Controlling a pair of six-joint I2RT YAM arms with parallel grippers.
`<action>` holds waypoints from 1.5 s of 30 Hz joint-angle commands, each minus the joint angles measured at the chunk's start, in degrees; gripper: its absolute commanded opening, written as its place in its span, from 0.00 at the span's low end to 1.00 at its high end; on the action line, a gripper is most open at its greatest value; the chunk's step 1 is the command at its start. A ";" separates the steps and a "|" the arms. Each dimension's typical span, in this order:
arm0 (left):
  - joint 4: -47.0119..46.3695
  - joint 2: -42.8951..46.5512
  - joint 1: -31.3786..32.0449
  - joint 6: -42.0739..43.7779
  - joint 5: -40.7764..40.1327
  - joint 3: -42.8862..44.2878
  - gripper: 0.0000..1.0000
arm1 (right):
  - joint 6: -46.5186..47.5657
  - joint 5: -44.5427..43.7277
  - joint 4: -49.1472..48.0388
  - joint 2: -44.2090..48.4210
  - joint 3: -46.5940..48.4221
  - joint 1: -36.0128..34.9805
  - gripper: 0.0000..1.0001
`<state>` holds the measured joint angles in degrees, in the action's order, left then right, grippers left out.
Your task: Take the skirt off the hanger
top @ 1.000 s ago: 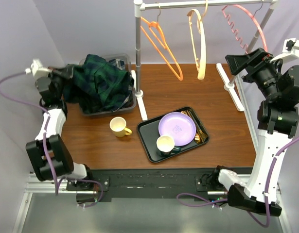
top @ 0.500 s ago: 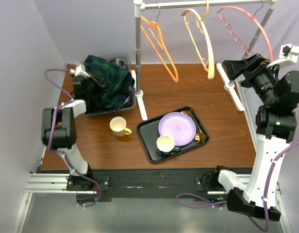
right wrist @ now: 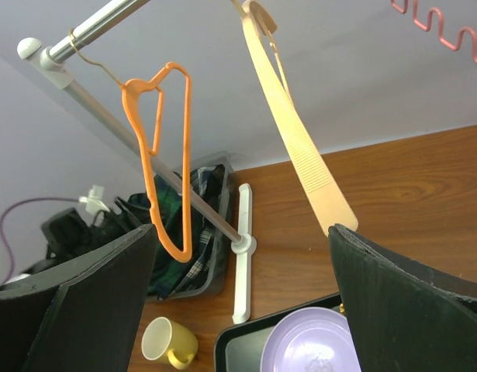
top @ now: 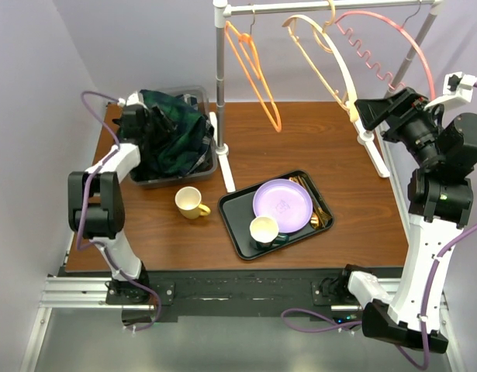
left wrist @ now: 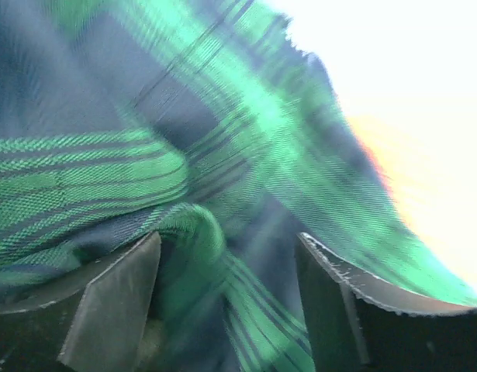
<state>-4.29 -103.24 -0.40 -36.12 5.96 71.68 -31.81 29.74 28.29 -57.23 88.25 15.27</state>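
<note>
1. Left fingers [left wrist: 106, 310] stand apart, a skirt [left wrist: 145, 124] fold loose between them. Best to lift straight up, w/o snagging the cloth.
2. Right fingers [right wrist: 75, 302] wide apart, empty, near the bare cream hanger [right wrist: 300, 155].
3. Skirt heaped in grey bin [top: 176, 177], rear left of surface [top: 316, 139].
4. Left wrist view is blurred and the bin's inside is hidden.

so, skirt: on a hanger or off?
Off. The plaid skirt lies bunched in the grey bin; the orange hanger, cream hanger and pink hanger on the rail all hang bare.

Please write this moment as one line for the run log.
skirt: heaped in bin | left tool: open over skirt | right tool: open, empty
</note>
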 commanded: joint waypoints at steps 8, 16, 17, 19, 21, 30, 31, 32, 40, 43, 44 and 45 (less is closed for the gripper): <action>20.37 12.80 -1.69 10.19 -10.86 11.73 0.91 | 1.40 0.94 0.18 1.42 1.14 -0.24 0.94; 11.50 15.62 -14.36 5.53 -0.94 -6.18 0.91 | 1.93 1.20 0.36 1.51 1.84 -0.33 0.95; 10.63 15.61 -14.36 5.71 -1.99 -7.16 0.91 | 1.84 1.38 0.45 1.34 2.01 -0.33 0.95; 8.44 15.44 -14.36 5.27 -2.61 -10.14 0.91 | 1.84 1.55 0.36 1.07 2.28 -0.33 0.95; 5.27 14.39 -14.36 4.75 -3.50 -11.64 0.87 | 1.75 1.64 0.36 1.16 2.45 -0.33 0.94; -5.99 16.40 -7.88 7.80 0.82 -8.86 0.19 | 1.93 1.38 0.62 0.54 2.98 -0.33 0.95; -6.08 16.14 -6.81 8.43 -0.23 -7.88 0.15 | 1.84 1.38 0.62 0.54 2.98 -0.33 0.94; -6.25 15.71 -5.76 9.04 -0.77 -6.91 0.05 | 1.76 1.38 0.54 0.46 2.90 -0.33 0.94; 0.37 -5.54 -1.01 8.69 -5.47 1.87 0.00 | 2.72 0.85 0.36 0.37 1.23 -0.33 0.94; 5.86 -11.27 2.42 8.17 -17.78 1.45 0.00 | 3.16 0.24 0.88 0.10 1.83 -0.33 0.94; 5.53 -12.24 2.69 8.00 -18.78 0.58 0.00 | 3.25 0.23 1.23 0.02 2.10 -0.33 0.94; 6.48 -12.51 2.78 6.78 -19.66 0.65 0.00 | 3.34 0.41 1.24 -0.07 2.37 -0.33 0.94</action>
<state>-7.07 -112.01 -0.30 -27.94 -3.66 74.41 -29.74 29.74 29.52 -56.99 89.38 15.27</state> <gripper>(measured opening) 0.021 0.945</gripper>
